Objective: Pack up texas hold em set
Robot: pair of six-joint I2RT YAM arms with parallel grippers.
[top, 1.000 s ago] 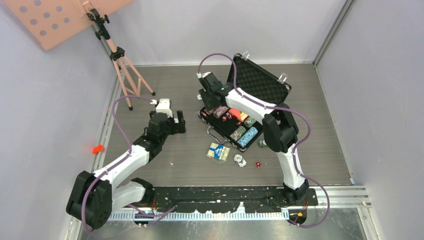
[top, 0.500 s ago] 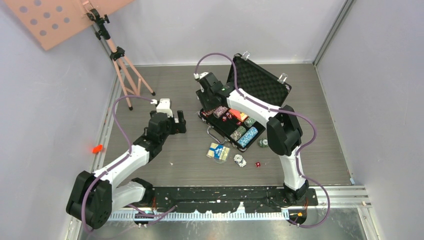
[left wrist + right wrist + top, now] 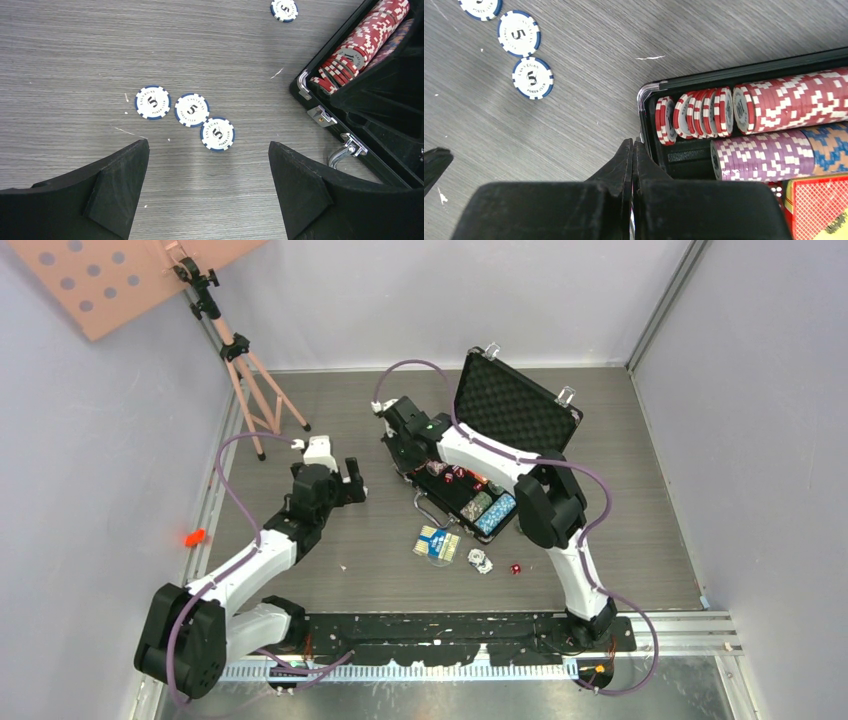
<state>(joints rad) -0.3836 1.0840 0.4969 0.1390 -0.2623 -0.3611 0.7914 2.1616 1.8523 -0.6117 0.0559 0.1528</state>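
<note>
The black briefcase (image 3: 462, 502) lies open, its foam-lined lid (image 3: 515, 400) standing up behind. Rows of red chips (image 3: 784, 102) and purple chips (image 3: 764, 156) fill its slots beside a red card deck (image 3: 819, 207). My right gripper (image 3: 633, 150) is shut, with nothing seen between its fingers, at the case's left corner (image 3: 402, 437). Three white-and-blue "5" chips (image 3: 192, 110) lie in a row on the floor just left of the case. My left gripper (image 3: 208, 170) hangs open over bare floor just short of them, holding nothing.
A blue card deck (image 3: 438, 543), a loose chip (image 3: 480, 560) and a red die (image 3: 516, 569) lie on the floor in front of the case. Another "5" chip (image 3: 284, 9) lies farther off. The pink tripod (image 3: 245, 370) stands at the back left; a small orange object (image 3: 194, 537) lies at the left wall.
My right gripper has closed from part open to shut and drawn left, off the chip rows to the case's left corner. The left arm has shifted slightly left.
</note>
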